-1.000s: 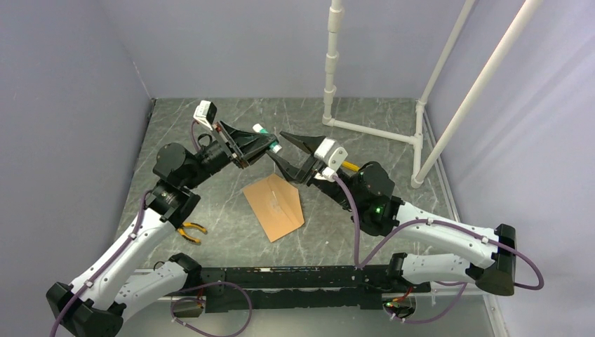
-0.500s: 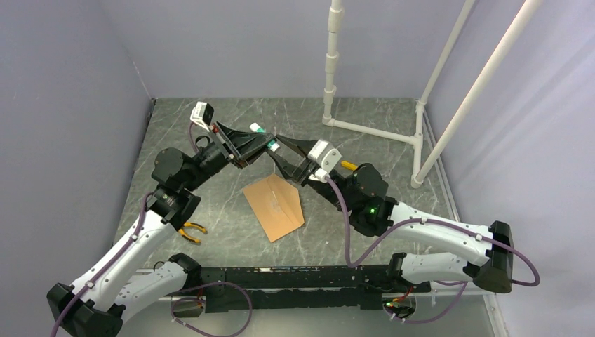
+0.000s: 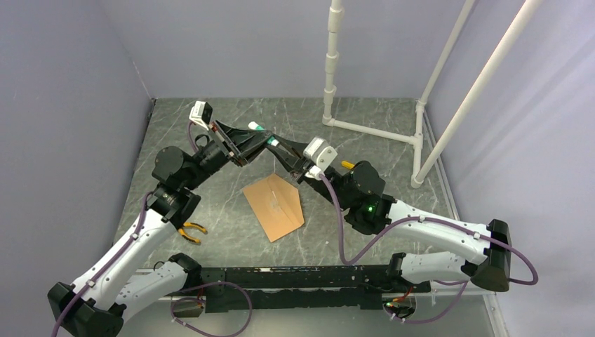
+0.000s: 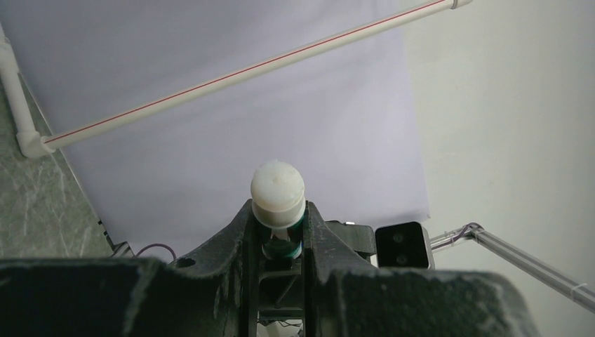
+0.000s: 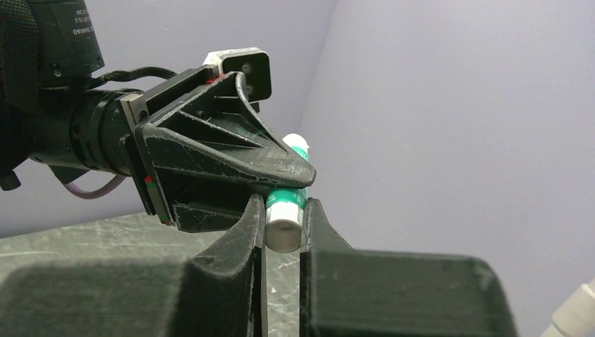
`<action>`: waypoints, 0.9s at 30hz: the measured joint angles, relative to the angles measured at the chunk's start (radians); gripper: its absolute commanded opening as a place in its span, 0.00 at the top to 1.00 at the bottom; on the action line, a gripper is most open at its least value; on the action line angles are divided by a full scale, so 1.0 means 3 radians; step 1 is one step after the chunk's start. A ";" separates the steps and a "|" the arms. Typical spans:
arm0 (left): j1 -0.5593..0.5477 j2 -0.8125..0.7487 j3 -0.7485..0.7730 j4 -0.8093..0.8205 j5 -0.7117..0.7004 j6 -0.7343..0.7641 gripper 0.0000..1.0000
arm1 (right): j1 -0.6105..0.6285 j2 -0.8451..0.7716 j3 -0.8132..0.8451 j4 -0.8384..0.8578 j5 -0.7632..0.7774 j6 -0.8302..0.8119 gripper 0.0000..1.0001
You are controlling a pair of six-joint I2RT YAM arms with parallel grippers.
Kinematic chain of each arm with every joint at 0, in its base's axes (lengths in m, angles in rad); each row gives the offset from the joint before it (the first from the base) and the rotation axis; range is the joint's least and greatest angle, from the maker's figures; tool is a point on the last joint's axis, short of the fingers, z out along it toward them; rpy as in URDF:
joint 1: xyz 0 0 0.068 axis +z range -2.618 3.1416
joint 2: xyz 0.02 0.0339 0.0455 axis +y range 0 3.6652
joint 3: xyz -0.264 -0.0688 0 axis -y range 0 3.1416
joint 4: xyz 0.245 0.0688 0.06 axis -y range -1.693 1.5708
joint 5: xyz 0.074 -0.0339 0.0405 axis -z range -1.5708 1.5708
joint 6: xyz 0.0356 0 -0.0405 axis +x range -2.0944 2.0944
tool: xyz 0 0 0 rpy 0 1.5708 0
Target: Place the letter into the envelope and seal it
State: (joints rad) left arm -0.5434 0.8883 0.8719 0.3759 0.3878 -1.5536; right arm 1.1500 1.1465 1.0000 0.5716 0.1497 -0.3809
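Basically, the grey marble table (image 3: 393, 151) fills the top view, and the envelope (image 3: 273, 206) lies flat at frame centre, touching neither claw. Just above it in frame the 2 claws meet tip to tip. The left gripper (image 4: 278, 217) is clamped on a white-and-green glue stick (image 4: 278, 184). The right gripper (image 5: 283, 214) is pinched on the same stick's white end.

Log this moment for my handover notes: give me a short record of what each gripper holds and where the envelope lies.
left gripper: shut on the glue stick, held up off the table
right gripper: shut on the stick's other, white end
envelope: flat on the table, nearer the arm bases than the grippers, touched by neither
orange-handled tool: on the table beside the left arm
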 measured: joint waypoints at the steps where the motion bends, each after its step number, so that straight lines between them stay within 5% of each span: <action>1: 0.0003 0.0000 0.0004 -0.0006 -0.0001 0.0015 0.66 | 0.0000 0.0000 0.0000 -0.0003 0.0009 -0.0003 1.00; 5: -0.0003 -0.0004 0.0078 -0.0191 0.0048 0.0242 0.26 | 0.0000 -0.0019 0.0000 -0.0023 0.0029 0.0041 1.00; 9: -0.0017 -0.0075 0.0112 -0.0395 0.0042 0.0463 0.15 | -0.0004 -0.0168 -0.0017 -0.0148 0.0014 0.0126 1.00; 17: -0.0017 -0.0128 0.0150 -0.0600 0.0053 0.0632 0.22 | -0.0004 -0.0516 -0.0121 -0.0348 -0.0071 0.0205 1.00; 23: -0.0017 0.0014 0.0306 -0.0718 0.0209 0.0689 0.15 | -0.0004 -0.0526 -0.0205 -0.0546 -0.0094 0.0210 1.00; 27: -0.0017 0.0018 0.0362 -0.0848 0.0277 0.0749 0.28 | -0.0004 -0.0521 -0.0205 -0.0642 -0.0108 0.0210 1.00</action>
State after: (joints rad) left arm -0.5484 0.8936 0.9806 0.1215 0.4709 -1.3289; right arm 1.1488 0.9901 0.9386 0.3790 0.1173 -0.3180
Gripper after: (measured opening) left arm 0.817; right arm 0.232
